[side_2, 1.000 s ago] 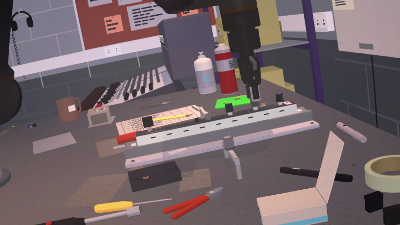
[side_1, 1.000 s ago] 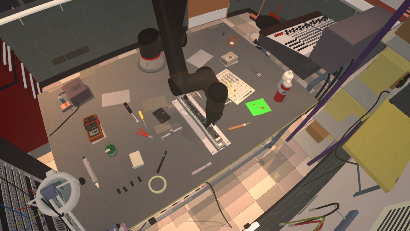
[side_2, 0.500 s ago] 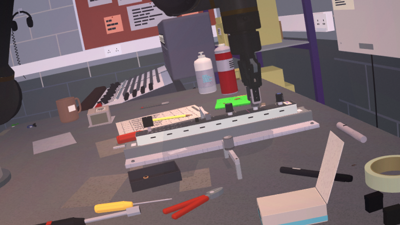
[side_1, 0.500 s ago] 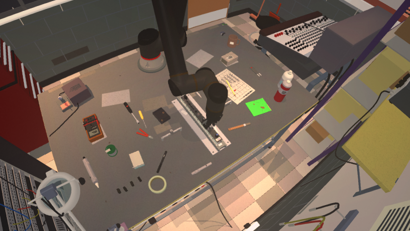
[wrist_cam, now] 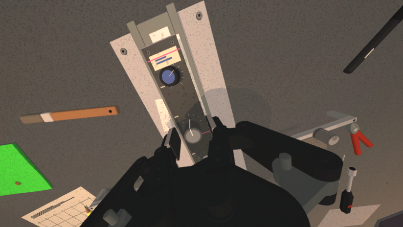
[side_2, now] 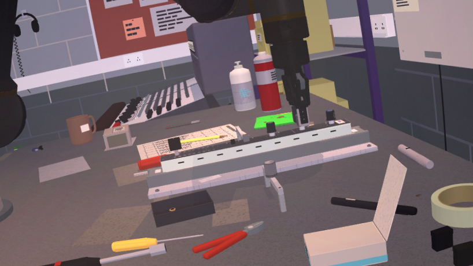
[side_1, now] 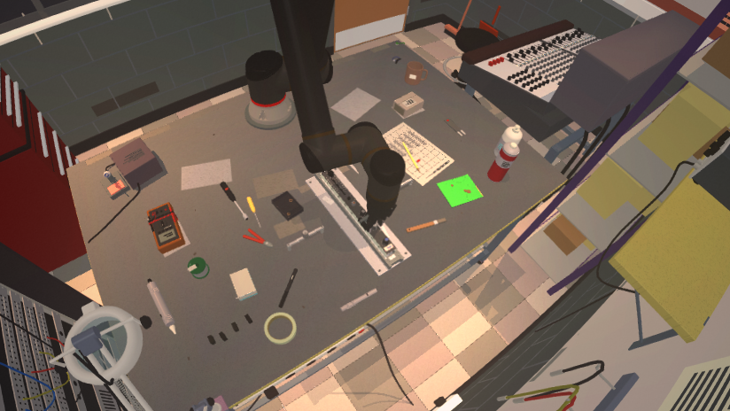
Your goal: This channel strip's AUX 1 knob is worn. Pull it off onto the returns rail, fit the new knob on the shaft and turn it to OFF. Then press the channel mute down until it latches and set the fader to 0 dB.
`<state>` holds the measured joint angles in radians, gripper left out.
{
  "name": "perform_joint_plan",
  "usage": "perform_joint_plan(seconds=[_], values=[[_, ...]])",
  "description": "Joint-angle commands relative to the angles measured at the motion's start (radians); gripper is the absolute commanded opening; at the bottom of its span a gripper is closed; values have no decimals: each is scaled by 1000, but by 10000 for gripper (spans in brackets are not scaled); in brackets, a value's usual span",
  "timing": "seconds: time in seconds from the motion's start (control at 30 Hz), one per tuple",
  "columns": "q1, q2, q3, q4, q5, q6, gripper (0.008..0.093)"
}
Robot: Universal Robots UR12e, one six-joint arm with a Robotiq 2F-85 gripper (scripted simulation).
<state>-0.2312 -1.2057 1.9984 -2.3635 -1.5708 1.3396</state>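
My gripper [wrist_cam: 193, 138] is open and holds nothing. It hangs straight down over the channel strip [side_2: 258, 145], astride a grey knob [wrist_cam: 193, 135] with a white pointer line. The gripper [side_2: 302, 120] stands low at the strip's top face. A blue-capped knob [wrist_cam: 169, 76] sits further along the strip, and a black knob [side_2: 270, 127] sits on the other side. The fader cap [side_2: 174, 144] stands near the strip's far end. A grey knob [side_2: 270, 167] sits on the pale rail in front of the strip.
Behind the strip stand a white bottle [side_2: 242, 88] and a red can [side_2: 267, 82], with a green pad [side_2: 274, 120] and a checklist sheet [side_2: 185, 140]. Red pliers [side_2: 228, 243], screwdrivers [side_2: 145, 244], a black box [side_2: 182, 207], a pen [side_2: 373, 205] and a tape roll [side_2: 454, 205] lie in front.
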Motion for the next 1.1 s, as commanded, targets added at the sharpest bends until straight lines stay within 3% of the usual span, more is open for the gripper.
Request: perform_joint_plan(seconds=[0.0,0.23,0.9,1.07], values=[[0,-1,-1,0,0,0,480],[0,-1,-1,0,0,0,480],[0,-1,-1,0,0,0,80],[0,-1,-1,0,0,0,80]])
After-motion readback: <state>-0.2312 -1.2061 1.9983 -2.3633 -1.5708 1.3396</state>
